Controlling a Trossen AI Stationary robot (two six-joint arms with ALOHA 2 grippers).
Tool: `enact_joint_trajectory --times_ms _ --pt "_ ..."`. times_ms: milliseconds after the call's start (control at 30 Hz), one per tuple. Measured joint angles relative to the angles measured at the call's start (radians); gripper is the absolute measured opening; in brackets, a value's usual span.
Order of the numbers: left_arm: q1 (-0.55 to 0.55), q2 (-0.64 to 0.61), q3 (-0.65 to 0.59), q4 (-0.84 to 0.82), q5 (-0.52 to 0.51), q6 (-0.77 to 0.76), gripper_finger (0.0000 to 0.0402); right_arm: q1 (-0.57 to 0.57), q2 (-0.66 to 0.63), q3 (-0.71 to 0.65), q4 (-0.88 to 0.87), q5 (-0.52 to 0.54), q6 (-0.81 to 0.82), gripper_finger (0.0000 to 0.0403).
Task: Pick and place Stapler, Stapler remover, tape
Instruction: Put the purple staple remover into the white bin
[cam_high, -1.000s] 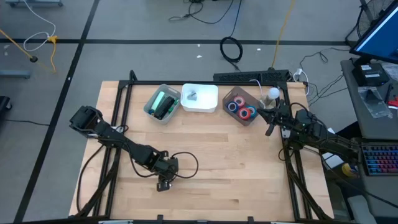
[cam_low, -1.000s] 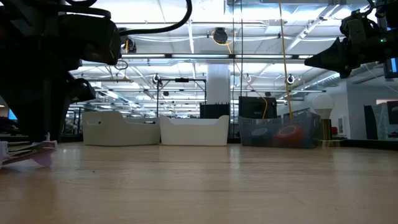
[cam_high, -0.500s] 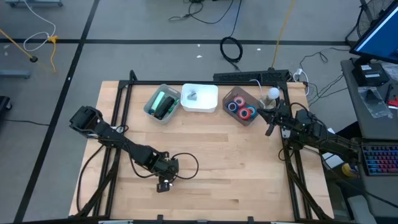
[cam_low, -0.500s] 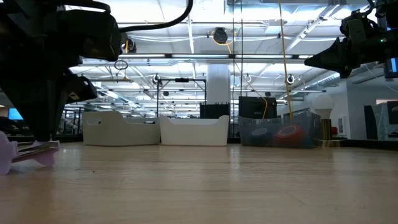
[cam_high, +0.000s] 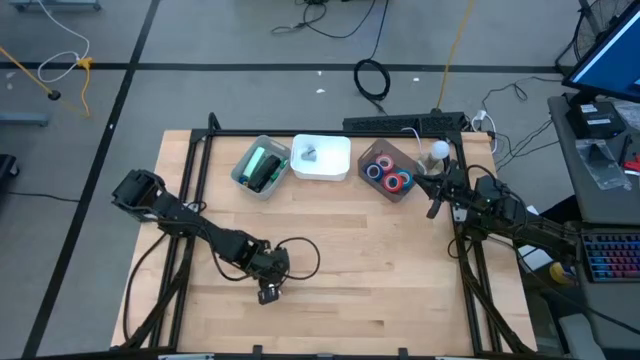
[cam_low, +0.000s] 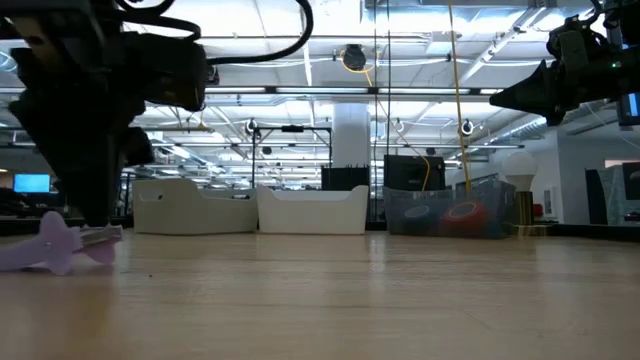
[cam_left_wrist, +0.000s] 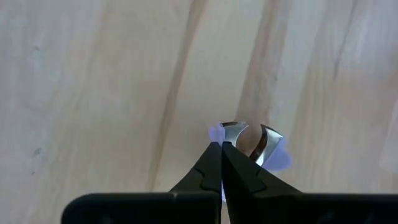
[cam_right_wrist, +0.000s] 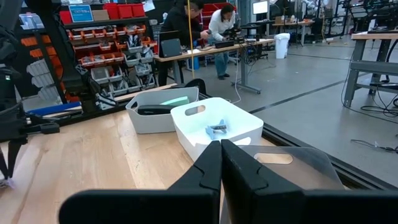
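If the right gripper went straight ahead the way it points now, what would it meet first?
Most likely the white bin holding a stapler remover, directly ahead of the shut right gripper and below it; if it passes over that rim, the grey bin comes next. Depth is hard to judge.

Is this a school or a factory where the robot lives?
More like a big workshop or lab, I think: shelves of red parts bins, people working at benches, bright ceiling lights and cables on the floor.
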Motion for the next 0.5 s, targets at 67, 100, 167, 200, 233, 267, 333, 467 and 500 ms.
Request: enact_joint_trajectory --times_ms 67,100,167,200,233,267,333,467,500 --pt "0.012 -0.002 0.000 0.006 0.000 -0.013 0.0001 0.000 0.000 0.000 0.000 0.000 0.000 0.0000" --pt "0.017 -0.006 0.000 0.006 -0.001 -0.015 0.0001 0.000 0.000 0.000 0.000 0.000 0.000 0.0000" --pt "0.032 -0.013 0.004 0.003 -0.001 -0.014 0.0001 0.000 0.000 0.000 0.000 0.000 0.000 0.0000" --pt "0.039 -0.014 0.010 0.005 -0.001 -0.012 0.0001 0.000 0.000 0.000 0.000 0.000 0.000 0.0000" --pt "0.047 -0.021 0.014 0.007 -0.001 -0.008 0.0001 0.000 0.000 0.000 0.000 0.000 0.000 0.0000" --pt "0.054 -0.035 0.016 0.005 -0.001 0.000 0.0001 0.000 0.000 0.000 0.000 0.000 0.000 0.0000" --pt "0.075 -0.053 0.038 0.006 -0.002 0.018 0.0001 0.000 0.000 0.000 0.000 0.000 0.000 0.0000" --pt "0.121 -0.091 0.079 -0.010 -0.031 0.063 0.0000 0.000 0.000 0.000 0.000 0.000 0.000 0.0000" --pt "0.132 -0.098 0.100 -0.003 -0.048 0.080 0.0000 0.000 0.000 0.000 0.001 0.000 0.000 0.0000"
